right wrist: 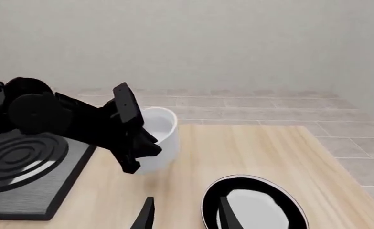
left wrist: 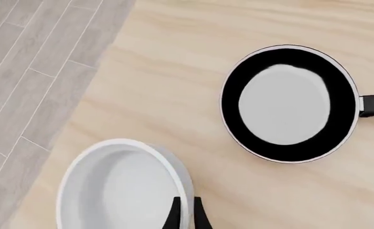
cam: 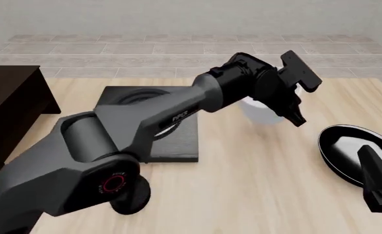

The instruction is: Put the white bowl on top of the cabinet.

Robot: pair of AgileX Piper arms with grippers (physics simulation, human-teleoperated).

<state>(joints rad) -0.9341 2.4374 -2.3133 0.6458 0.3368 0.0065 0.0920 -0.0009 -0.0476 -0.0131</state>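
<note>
Your left gripper is already on the bowl: in the left wrist view the fingers sit narrow, one either side of the rim wall, so it looks like you're pinching the bowl's near wall. I can't tell for sure whether it's lifted or resting on the bench.

The bowl sits upright, mouth up, past the stove plate and off to its right, with the pan to its right again. It's round, so there's no long axis to worry about; just keep the opening level.

What matters now is direction. The cabinet is way over at the left edge of the front view, well apart from the bowl, on the far side of the stove plate. So my guess is your next move is a long sweep left, raised enough to clear the cabinet's flat top.

Your right gripper hangs open above the pan's near rim, holding nothing. The left arm is the one for this anyway, since it has the bowl and is the cabinet-side arm.
</note>
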